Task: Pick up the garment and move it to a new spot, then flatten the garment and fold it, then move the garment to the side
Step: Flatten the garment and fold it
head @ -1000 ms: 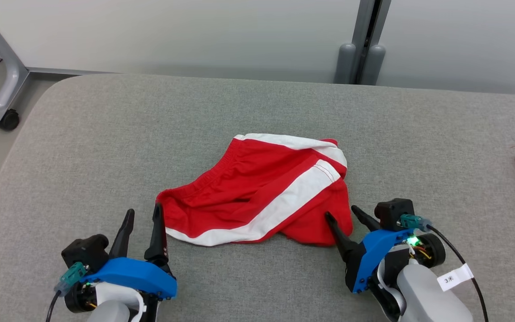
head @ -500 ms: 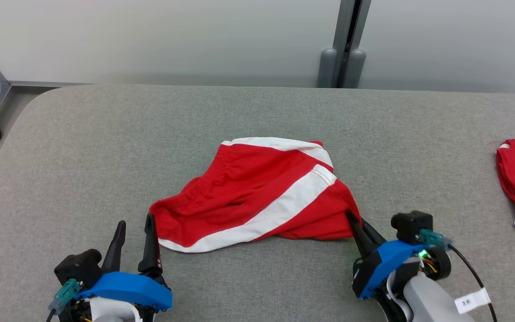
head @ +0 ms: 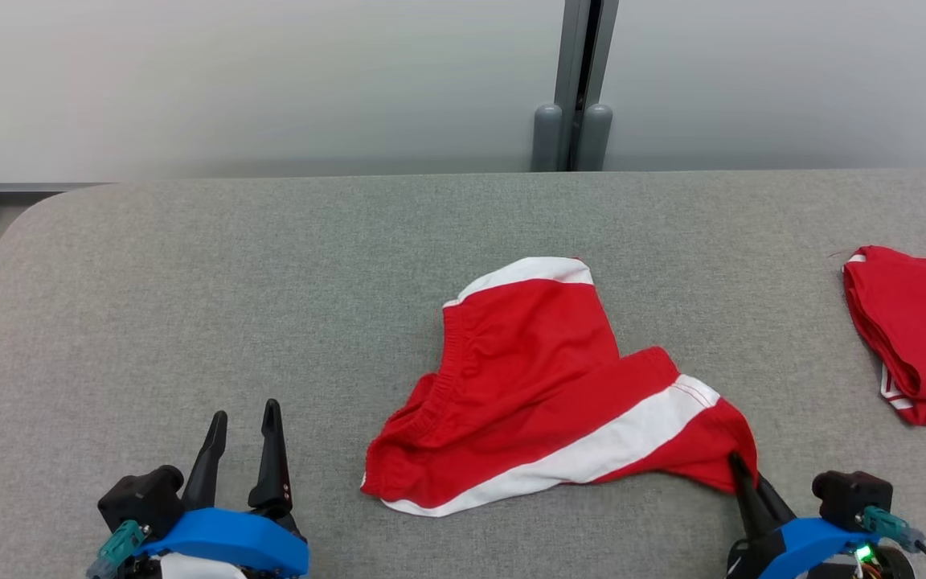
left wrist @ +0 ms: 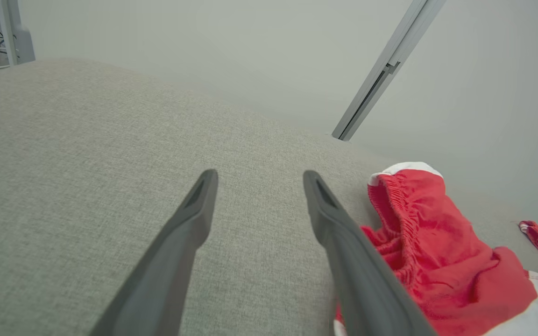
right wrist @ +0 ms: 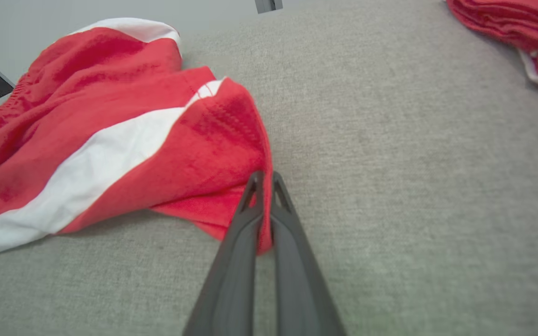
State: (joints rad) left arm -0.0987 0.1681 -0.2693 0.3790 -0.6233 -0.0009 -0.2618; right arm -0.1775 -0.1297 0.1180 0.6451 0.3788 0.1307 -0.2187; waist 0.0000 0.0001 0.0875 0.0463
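One stage looks begun: right end effector [right wrist: 264, 178] clamps the garment [head: 543, 386] by its corner, left end effector [head: 244, 410] gapes beside the garment; flattening, folding remain.

A folded red pile [head: 917, 338] lies at the right of the grey table [head: 270, 281], a post [head: 573, 88] behind.

Grey cloth-covered table [head: 190, 281], rounded at the 10 o'clock corner. Carries rumpled red shorts [head: 527, 386] with a white stripe, just off centre toward 5 o'clock, and, well apart at 3 o'clock, a folded red garment [head: 921, 322] with white trim.
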